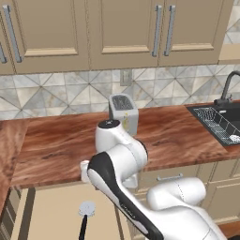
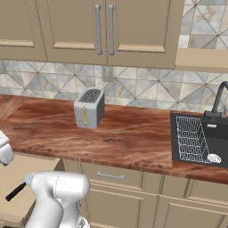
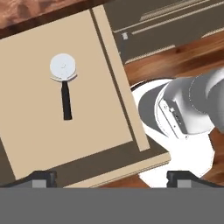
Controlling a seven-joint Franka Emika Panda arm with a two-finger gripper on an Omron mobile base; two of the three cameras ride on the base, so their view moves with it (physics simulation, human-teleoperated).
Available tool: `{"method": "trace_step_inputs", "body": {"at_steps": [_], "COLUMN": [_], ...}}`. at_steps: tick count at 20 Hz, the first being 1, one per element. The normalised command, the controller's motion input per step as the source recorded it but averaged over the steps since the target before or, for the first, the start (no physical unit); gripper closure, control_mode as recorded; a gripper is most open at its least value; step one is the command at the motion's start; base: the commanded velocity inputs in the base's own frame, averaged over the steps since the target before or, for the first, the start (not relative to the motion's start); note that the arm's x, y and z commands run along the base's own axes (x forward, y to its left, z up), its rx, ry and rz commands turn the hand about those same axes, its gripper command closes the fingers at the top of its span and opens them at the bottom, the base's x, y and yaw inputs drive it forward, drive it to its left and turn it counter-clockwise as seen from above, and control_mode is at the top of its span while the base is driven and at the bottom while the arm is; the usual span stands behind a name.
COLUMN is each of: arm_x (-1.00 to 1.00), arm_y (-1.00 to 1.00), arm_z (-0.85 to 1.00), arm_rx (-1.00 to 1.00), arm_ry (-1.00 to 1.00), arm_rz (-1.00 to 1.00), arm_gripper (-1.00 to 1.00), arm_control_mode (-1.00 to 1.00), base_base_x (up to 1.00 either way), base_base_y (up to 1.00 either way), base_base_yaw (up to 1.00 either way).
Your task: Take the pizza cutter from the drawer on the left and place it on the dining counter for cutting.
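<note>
Poised above the open drawer (image 3: pixel 109 78), we are at the reach-in step: our gripper (image 3: pixel 111 178) hangs with its fingers spread wide and holding nothing. The pizza cutter (image 3: pixel 64 81) lies alone on the drawer's pale floor, ahead of the fingertips and off toward the left one, wheel farthest from us, black handle pointing back. Next, by our reckoning, we must descend, centre over that handle and close.
</note>
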Motion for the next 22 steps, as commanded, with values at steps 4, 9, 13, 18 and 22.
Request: {"method": "trace_step_inputs", "body": {"at_steps": [4, 9, 13, 18, 22], "arm_x": [0.06, 0.01, 0.15, 0.28, 0.28], "arm_y": [0.25, 0.28, 0.21, 0.30, 0.35], "arm_z": [-0.66, -0.56, -0.51, -0.58, -0.60], "arm_rx": [-0.02, -0.01, 0.00, 0.00, 0.00], "arm_ry": [-0.03, -0.05, 0.00, 0.00, 0.00], "arm_rz": [0.04, 0.07, 0.09, 0.07, 0.06], "arm_gripper": [-1.00, -1.00, -1.00, -1.00, -1.00], "arm_control_mode": [-1.00, -1.00, -1.00, -1.00, -1.00], "base_base_x": [0.00, 0.00, 0.00, 0.00, 0.00], "base_base_y": [0.00, 0.00, 0.00, 0.00, 0.00], "base_base_yaw": [0.00, 0.00, 0.00, 0.00, 0.00]}}
